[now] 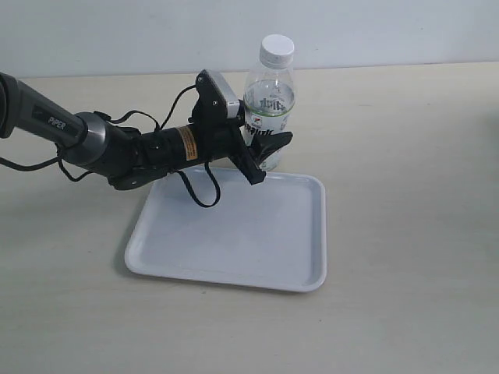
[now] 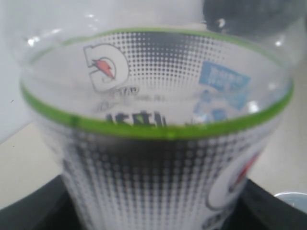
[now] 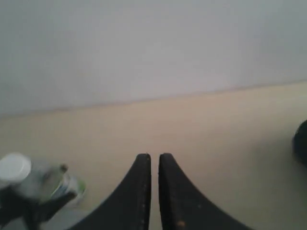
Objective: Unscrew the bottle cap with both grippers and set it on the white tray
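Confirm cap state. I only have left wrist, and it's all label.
Observer: The bottle cap is on the bottle, which stands upright.
Operator: Right gripper?
Observer: It's outside the exterior view. Its own camera shows the right gripper shut with nothing in it, well off to one side of the bottle.
Operator: Tray?
Observer: The white tray lies on the table just in front of the bottle.

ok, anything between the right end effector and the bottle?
No. The right wrist view shows just bare table from the right end effector to the bottle.
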Controlling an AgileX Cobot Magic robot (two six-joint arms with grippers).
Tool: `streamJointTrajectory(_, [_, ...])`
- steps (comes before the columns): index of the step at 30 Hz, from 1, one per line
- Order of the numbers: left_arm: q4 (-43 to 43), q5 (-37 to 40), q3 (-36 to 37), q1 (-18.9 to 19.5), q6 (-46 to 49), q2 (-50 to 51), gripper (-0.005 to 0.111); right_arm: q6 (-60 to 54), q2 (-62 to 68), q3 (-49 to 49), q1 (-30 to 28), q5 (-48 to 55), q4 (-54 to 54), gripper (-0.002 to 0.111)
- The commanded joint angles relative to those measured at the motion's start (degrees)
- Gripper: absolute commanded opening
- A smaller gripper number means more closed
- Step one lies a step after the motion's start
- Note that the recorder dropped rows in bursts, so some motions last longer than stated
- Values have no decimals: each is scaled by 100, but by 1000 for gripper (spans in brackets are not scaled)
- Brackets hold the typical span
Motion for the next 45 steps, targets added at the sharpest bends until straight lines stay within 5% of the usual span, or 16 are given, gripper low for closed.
streamJointTrajectory(1, [94, 235, 15, 5, -36, -4, 0, -1796, 1801, -1503, 8, 1883, 1852, 8])
streamJointTrajectory(8, [94, 235, 15, 5, -36, -4, 0, -2004, 3735, -2707, 914, 2538, 1606, 14])
streamJointTrajectory(18, [195, 235, 15, 5, -36, -4, 0, -1564, 4928, -3900, 2256, 2683, 900, 64])
streamJointTrajectory(35, [229, 235, 15, 5, -36, -4, 0, -1599, 5602, -4557, 2512, 2683, 127, 63])
streamJointTrajectory(45, [229, 235, 15, 5, -36, -4, 0, -1600, 5602, -4557, 2512, 2683, 87, 50])
